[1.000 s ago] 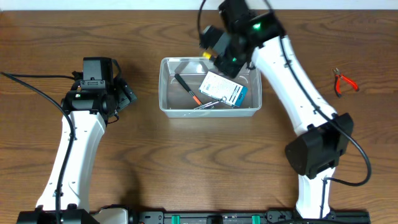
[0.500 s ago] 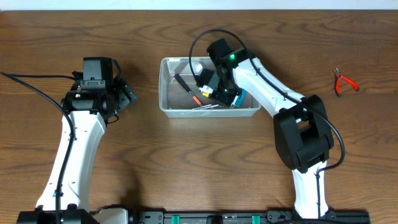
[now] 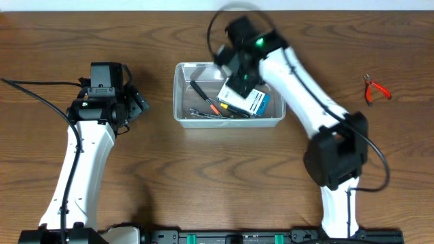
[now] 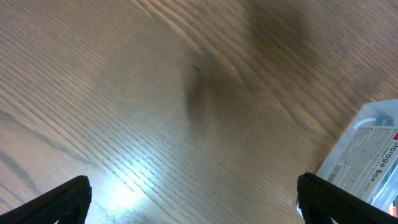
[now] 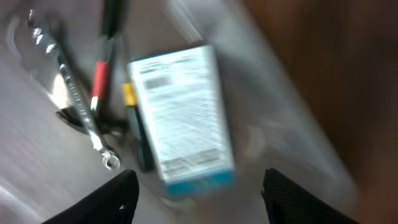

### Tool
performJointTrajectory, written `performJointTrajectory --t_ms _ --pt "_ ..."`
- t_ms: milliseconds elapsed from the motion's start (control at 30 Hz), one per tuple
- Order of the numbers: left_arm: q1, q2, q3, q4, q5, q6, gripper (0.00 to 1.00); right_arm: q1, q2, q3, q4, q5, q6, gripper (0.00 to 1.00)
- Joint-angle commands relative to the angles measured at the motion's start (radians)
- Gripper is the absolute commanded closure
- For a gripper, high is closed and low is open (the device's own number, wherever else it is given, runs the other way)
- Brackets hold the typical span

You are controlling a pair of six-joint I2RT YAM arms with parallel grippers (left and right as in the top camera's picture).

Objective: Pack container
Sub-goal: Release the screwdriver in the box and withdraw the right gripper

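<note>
The clear plastic container (image 3: 182,116) sits at the table's middle back. Inside lie a blue-and-white box (image 3: 254,103), a red-and-black screwdriver (image 3: 203,95) and a silver wrench (image 3: 203,113). My right gripper (image 3: 234,64) is open and empty above the container's back right part. In the right wrist view, which is blurred, the box (image 5: 183,118), the wrench (image 5: 78,99) and the screwdriver (image 5: 102,71) lie below the open fingers (image 5: 199,193). My left gripper (image 3: 139,102) is open and empty over bare table left of the container, whose labelled corner (image 4: 367,155) shows in the left wrist view.
Red-handled pliers (image 3: 374,88) lie on the wooden table at the far right. The right arm reaches from the front right across to the container.
The right gripper went down into the container and has risen back above it. The wrench now lies further left in the tub. The left arm has not moved.
</note>
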Motion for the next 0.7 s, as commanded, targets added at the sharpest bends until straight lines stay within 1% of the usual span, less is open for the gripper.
performJointTrajectory --t_ms 0,100,367,500,600,667 --pt "0.004 0.008 0.011 -0.003 -0.02 0.006 0.02 -0.085 -0.084 0.133 -0.076 0.113 0.112 0.32" --pt "0.004 0.008 0.011 -0.003 -0.02 0.006 0.02 -0.175 -0.101 0.18 -0.146 0.117 0.111 0.32" --pt "0.004 0.008 0.011 -0.003 -0.02 0.006 0.02 -0.429 -0.108 0.164 -0.209 0.127 0.111 0.32" --pt "0.004 0.008 0.011 -0.003 -0.02 0.006 0.02 -0.538 -0.108 0.11 -0.192 0.126 0.111 0.33" --pt "0.004 0.008 0.011 -0.003 -0.02 0.006 0.02 -0.619 -0.108 0.034 -0.159 0.119 0.111 0.34" --pt "0.004 0.008 0.011 -0.003 -0.02 0.006 0.02 -0.665 -0.107 -0.032 -0.119 0.076 0.092 0.34"
